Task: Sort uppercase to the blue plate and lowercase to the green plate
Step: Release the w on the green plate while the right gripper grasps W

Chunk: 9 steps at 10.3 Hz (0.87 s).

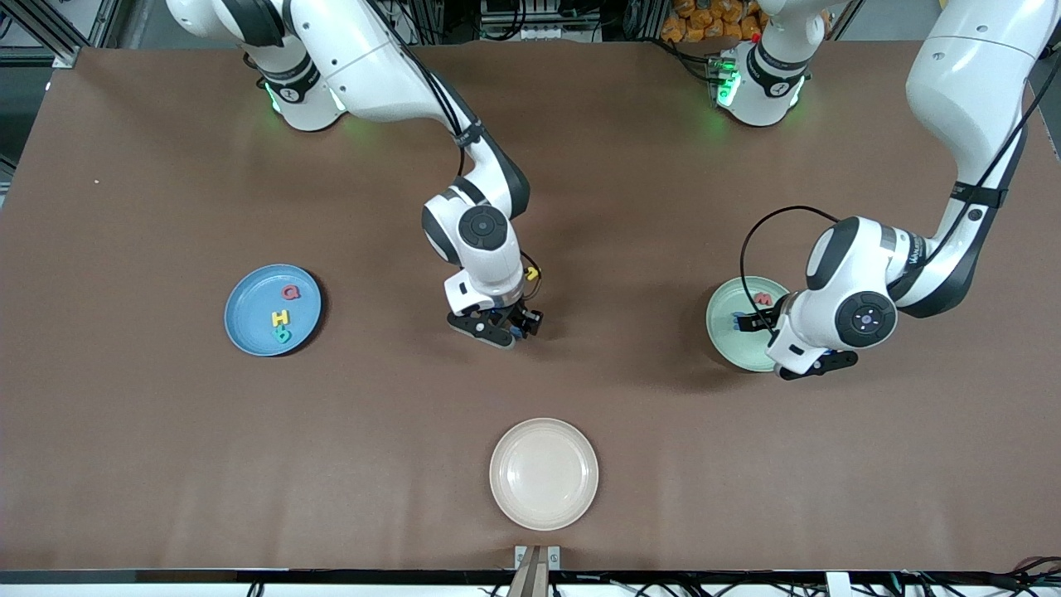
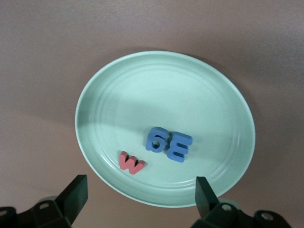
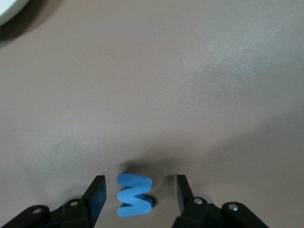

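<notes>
Found the cream plate [image 1: 543, 473] nearest the camera, with nothing on it. Farther up, about mid-table, saw the right gripper [image 1: 497, 325] down low and straddling the large blue W [image 3: 135, 194] – fingers apart, one on each flank, a sliver of bare table showing between each pad and the foam, so not clamped on it. Judged the letter's long axis to run along the gap between the fingers rather than across it, leaving the shorter width to be squeezed; centred well enough, perhaps a touch closer to one finger. Noted the blue plate [image 1: 249, 332] well off toward the right arm's end of the table, holding the red Q [image 1: 290, 292], yellow H [image 1: 281, 317] and teal R [image 1: 282, 335] – the obvious home for the W, and the right arm plainly the nearer one for that carry. Glimpsed a small yellow piece [image 1: 531, 272] beside the right wrist; could not tell which letter. Found the left gripper [image 2: 140, 190] over the green plate [image 2: 118, 85] toward the left arm's end, fingers spread wide and empty, above the red w [image 2: 130, 164], blue 6 [image 2: 175, 147] and blue E [image 2: 156, 139] lying inside the rim.
</notes>
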Tool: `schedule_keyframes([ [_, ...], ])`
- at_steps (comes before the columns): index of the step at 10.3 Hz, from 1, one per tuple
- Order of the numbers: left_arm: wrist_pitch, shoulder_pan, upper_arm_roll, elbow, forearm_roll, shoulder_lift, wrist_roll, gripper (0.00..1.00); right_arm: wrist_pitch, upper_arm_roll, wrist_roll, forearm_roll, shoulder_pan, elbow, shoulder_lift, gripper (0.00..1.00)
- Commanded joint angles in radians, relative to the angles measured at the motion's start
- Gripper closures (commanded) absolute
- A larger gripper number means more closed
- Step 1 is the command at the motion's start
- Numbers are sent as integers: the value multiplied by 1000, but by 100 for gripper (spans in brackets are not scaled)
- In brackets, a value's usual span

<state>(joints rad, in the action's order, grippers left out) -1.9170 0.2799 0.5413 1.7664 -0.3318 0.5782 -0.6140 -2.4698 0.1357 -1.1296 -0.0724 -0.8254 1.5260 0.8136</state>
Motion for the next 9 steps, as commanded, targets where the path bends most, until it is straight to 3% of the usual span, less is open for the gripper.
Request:
schedule_keyframes([
  [1,-2,-8,-1,-15,4,6,-9,0,6,4,-67,29,-11,-58,38,32],
  [8,0,-24,-1,-13,5,12,-10,0,-1,4,-98,42,-40,-64,59,44],
  [9,0,-25,-1,-13,5,14,-12,0,-1,4,-98,49,-40,-63,61,50],
])
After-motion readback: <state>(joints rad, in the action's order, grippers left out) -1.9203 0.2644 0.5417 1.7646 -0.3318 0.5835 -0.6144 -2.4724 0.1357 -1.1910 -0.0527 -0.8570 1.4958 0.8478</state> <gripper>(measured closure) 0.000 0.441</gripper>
